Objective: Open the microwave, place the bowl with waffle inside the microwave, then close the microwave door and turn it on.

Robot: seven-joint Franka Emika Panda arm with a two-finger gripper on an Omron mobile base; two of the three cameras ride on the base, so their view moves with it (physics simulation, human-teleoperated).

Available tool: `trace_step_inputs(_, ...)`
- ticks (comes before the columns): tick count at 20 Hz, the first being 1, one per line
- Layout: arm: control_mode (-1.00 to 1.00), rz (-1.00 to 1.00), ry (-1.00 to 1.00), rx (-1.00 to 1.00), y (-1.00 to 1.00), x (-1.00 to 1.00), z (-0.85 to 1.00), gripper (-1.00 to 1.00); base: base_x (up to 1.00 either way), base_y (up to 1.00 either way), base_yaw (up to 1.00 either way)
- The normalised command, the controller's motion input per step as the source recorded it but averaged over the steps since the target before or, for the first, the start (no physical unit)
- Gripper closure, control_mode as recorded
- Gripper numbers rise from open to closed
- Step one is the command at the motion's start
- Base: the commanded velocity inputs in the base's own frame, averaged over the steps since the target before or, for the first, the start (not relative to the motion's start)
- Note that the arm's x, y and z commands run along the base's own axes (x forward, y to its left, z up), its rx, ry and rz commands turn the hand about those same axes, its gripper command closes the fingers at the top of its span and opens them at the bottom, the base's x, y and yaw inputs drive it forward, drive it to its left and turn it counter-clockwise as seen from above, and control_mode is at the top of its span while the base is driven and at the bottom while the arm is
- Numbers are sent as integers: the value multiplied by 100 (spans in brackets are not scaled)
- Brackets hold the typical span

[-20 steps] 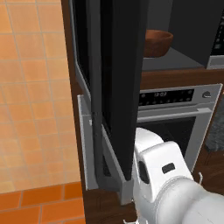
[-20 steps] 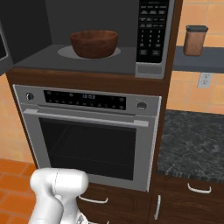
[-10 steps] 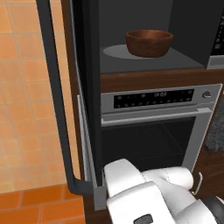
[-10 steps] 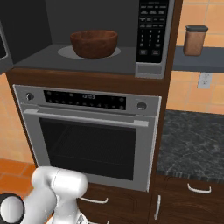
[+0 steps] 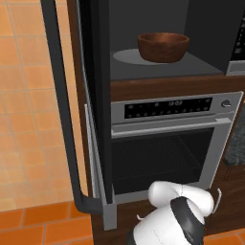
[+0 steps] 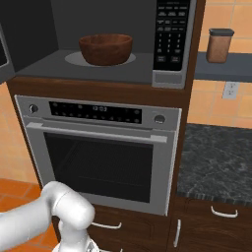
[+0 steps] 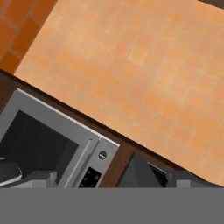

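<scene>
Bowl: one round, deep, reddish-brown wooden-looking bowl point(image 5: 162, 46) sits on the turntable inside the large built-in microwave point(image 6: 98, 69); waffle not discernible.
Door: one black glass microwave door point(image 5: 98, 95) with long dark bar handle point(image 5: 60, 105) stands swung wide open.
Hand: cannot tell whether spread or pressed together.
Risk: I judge a glancing push could leave the door unlatched.
Others: one silver oven point(image 6: 103, 147), one brown jar point(image 6: 219, 45).

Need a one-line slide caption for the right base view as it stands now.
Bowl on the turntable inside the open microwave, keypad panel at right, silver oven below, jar on the side shelf.
</scene>
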Motion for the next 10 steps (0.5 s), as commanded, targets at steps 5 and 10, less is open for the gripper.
trace_step_inputs(5, -100, 0, -27, -38, 100, 9, -6, -100, 0, 0, 0)
trace_step_inputs(10, -100, -22, -8, -16, 22, 71, 14, -100, 0, 0, 0)
